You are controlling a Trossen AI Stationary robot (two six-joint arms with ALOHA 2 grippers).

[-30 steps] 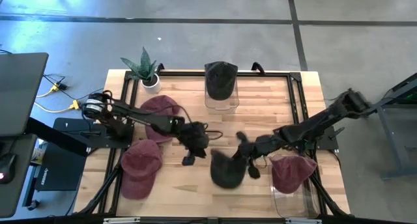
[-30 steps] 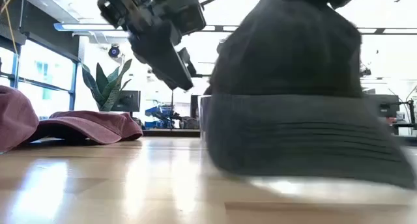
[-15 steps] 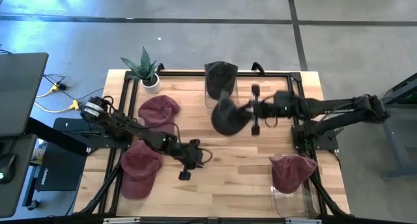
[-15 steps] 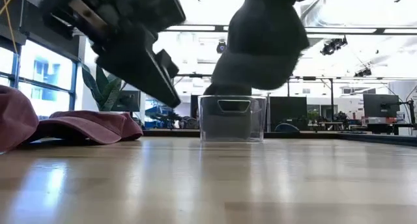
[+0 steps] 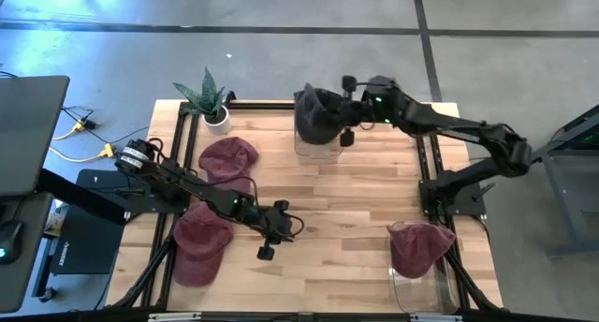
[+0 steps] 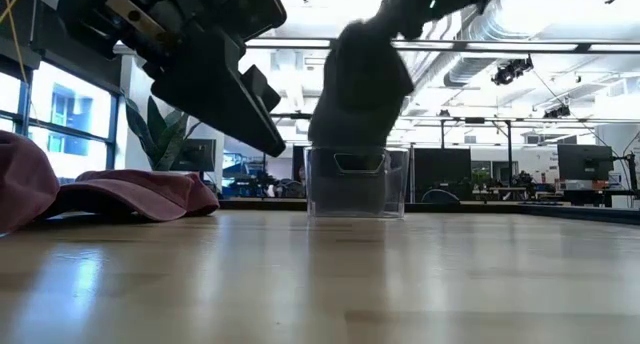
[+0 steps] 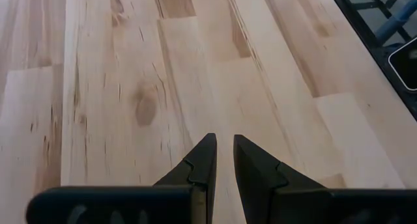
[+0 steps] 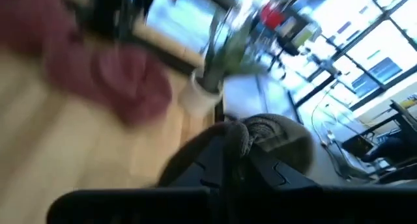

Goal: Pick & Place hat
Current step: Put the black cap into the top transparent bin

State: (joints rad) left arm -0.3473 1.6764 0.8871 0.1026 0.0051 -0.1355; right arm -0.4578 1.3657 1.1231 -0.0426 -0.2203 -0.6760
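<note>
A dark hat (image 5: 318, 116) hangs from my right gripper (image 5: 339, 116) over the clear bin (image 5: 318, 146) at the table's far edge. In the low view the hat (image 6: 360, 84) hangs above the bin (image 6: 357, 182). I cannot tell whether more dark cloth lies in the bin. My left gripper (image 5: 290, 230) hovers over bare wood near the table's middle. Its fingers (image 7: 207, 160) stand almost together with nothing between them. Two maroon hats (image 5: 227, 163) (image 5: 201, 240) lie brim-down on the left side of the table. My right gripper pinches a bunched fold of the hat's dark cloth (image 8: 251, 134) between its two fingers. The fingers come roughly level from the table's right side. The hat hangs below them, clear of the table and above the bin.
A potted plant (image 5: 208, 99) stands at the far left corner. Another maroon hat (image 5: 418, 247) sits in a clear bin at the near right. A black frame (image 5: 426, 153) runs along the table's edges. Bare wood lies between the two arms.
My right gripper has lifted the dark hat off the table's near middle, swung it up and toward the far edge, rolling as it went, and now holds it over the far bin. My left gripper first slid a little toward the near edge, then kept still.
</note>
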